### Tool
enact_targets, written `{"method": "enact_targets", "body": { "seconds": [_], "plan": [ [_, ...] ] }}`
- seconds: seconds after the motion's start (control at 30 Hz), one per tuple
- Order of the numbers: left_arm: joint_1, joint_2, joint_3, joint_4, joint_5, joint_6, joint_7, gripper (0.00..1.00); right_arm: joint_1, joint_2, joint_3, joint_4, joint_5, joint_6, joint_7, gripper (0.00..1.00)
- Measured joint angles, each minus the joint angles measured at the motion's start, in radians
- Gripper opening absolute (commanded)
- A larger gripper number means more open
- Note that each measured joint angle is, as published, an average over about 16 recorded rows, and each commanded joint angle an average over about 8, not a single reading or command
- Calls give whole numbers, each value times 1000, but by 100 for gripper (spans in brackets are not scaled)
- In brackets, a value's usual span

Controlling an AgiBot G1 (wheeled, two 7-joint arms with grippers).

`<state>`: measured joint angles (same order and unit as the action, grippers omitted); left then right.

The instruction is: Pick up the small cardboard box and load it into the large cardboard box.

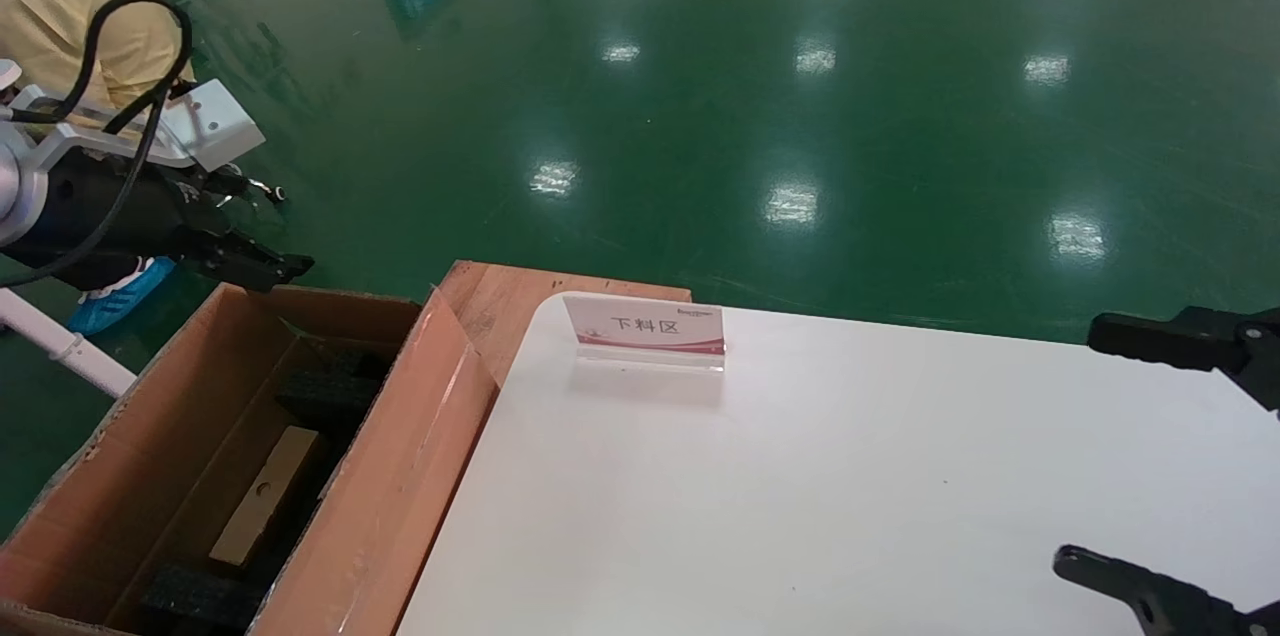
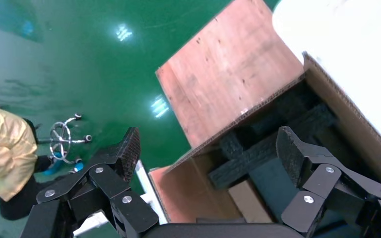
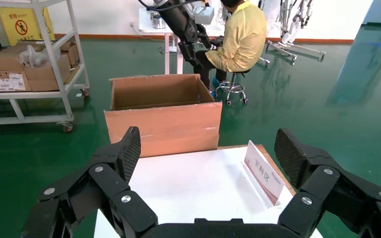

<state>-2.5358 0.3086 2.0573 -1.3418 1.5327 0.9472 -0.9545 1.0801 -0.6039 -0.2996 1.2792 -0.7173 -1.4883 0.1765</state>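
The large cardboard box [image 1: 390, 476] stands open on the floor left of the white table, with black foam [image 1: 330, 391] inside. The small cardboard box [image 1: 265, 496] lies down in it between the foam pieces, finger hole up; the left wrist view shows one tan corner of the small box [image 2: 250, 201] below the foam [image 2: 273, 144]. My left gripper [image 1: 280, 228] hovers open and empty above the big box's far rim [image 2: 248, 111]. My right gripper [image 1: 1078, 446] is open and empty over the table's right side, far from both boxes. The right wrist view shows the large box [image 3: 163, 124] beyond the table.
A white table [image 1: 850, 476] carries a small standing sign [image 1: 645, 326] near its far edge. A wooden board [image 1: 500, 301] lies between table and box. A person in yellow [image 3: 240, 34] sits beyond the box, and a shelf cart [image 3: 30, 64] with cartons stands off to one side.
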Motion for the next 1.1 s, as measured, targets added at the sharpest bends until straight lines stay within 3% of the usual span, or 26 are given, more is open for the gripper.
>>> {"method": "enact_targets", "body": {
  "seconds": [0.2, 1.1],
  "plan": [
    [120, 25, -143, 3, -65, 44, 63, 100, 0, 0, 0, 0, 0, 0, 0, 100],
    [809, 168, -983, 31, -444, 303, 424, 100, 0, 0, -1, -1, 0, 0, -1, 100]
  ]
}}
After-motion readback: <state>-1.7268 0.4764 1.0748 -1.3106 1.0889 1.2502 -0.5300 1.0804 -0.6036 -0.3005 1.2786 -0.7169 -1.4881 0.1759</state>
